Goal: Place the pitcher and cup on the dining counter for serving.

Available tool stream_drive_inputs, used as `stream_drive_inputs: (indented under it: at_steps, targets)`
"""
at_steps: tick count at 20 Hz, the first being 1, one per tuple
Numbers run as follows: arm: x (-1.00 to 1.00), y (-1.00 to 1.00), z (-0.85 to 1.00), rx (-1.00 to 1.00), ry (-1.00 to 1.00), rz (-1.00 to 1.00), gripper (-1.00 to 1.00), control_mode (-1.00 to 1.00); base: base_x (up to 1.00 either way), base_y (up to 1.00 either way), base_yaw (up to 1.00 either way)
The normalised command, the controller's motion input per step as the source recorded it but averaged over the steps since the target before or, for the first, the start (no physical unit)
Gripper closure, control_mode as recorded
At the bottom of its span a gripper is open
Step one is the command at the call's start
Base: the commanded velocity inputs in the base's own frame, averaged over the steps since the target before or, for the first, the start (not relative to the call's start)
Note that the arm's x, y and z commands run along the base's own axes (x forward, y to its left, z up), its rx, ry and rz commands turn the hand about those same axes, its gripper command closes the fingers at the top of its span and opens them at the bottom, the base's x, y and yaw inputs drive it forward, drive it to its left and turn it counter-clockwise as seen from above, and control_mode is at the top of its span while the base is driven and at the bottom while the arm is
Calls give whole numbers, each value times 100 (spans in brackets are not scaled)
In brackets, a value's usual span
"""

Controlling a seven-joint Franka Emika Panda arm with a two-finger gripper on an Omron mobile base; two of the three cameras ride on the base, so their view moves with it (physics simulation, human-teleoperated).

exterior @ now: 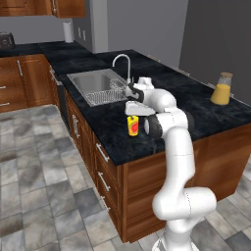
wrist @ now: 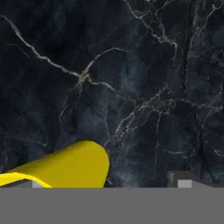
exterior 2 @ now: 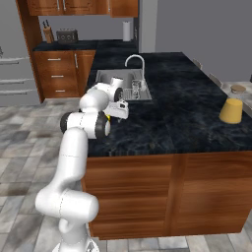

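Markings: though I look for print, I can read no writing anywhere; the cup (exterior: 132,125) carries only a red-orange mark on its yellow side.
Cup axis: it stands upright on the dining counter (exterior: 206,117), long axis vertical, mark facing the left base camera.
Cup place: near the counter's front edge, in front of the sink (exterior: 98,86) and directly under my gripper (exterior: 133,111).
Hand view: the cup's yellow wall (wrist: 70,168) rises from the lower left beside one finger tip; the other tip sits well apart at the lower right.
Gripper: it hangs over the cup, pointing down; I cannot tell from here how wide the jaws stand or whether they hold the cup.
Pitcher: the pitcher (exterior: 222,89) stands upright on the same counter, far to the right near the back edge, tan lid on top, orange liquid inside, well apart from the cup.
Surface: black stone veined with white, on brown wooden cabinets (exterior: 147,186).
Room: grey tiled floor (exterior: 34,162), grey walls, a curved tap (exterior: 122,61) behind the sink, a paper towel roll (exterior: 68,32) on the far counter.
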Motion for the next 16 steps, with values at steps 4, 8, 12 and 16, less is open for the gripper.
stream_drive_inputs:
  at_steps: [4, 8, 12, 16]
  targets:
    - [-24, 0, -11, 0, 2, 0, -100, -100, 0, 0, 0]
    - [-6, 0, 0, 0, 0, 0, -100, -100, 0, 0, 0]
    - [-13, 0, -5, 0, 1, 0, -100, -100, 0, 0, 0]
    - [-15, 0, -32, -1, 5, 0, 100, -100, 0, 0, 0]
